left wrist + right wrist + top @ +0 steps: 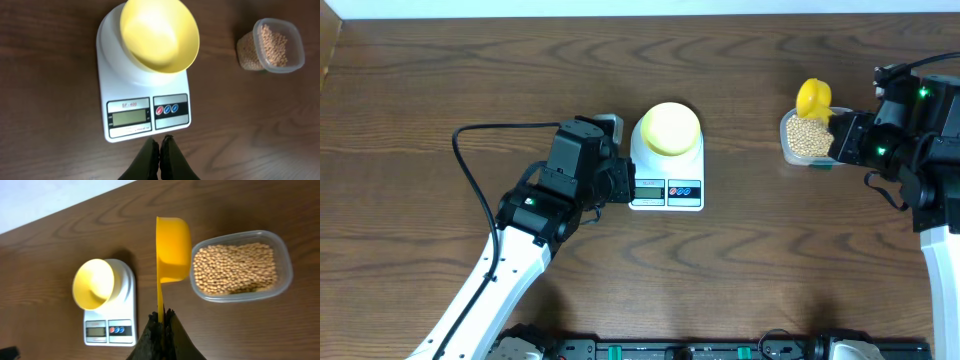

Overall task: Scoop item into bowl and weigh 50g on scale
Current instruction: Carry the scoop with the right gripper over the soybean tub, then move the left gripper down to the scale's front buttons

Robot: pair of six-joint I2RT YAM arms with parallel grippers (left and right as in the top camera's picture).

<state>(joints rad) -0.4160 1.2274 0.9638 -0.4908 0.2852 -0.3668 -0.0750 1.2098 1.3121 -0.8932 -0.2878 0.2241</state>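
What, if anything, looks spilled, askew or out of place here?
Nothing stands out. The bowl sits upright on the scale and is empty, the beans are all inside the clear tub with none on the table, and the right gripper holds the yellow scoop by its handle near the tub.

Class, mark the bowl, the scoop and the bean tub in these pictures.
bowl [157,32]: left wrist view, its inside bottom.
scoop [174,250]: right wrist view, its cup.
tub [284,265]: right wrist view, its clear right wall.
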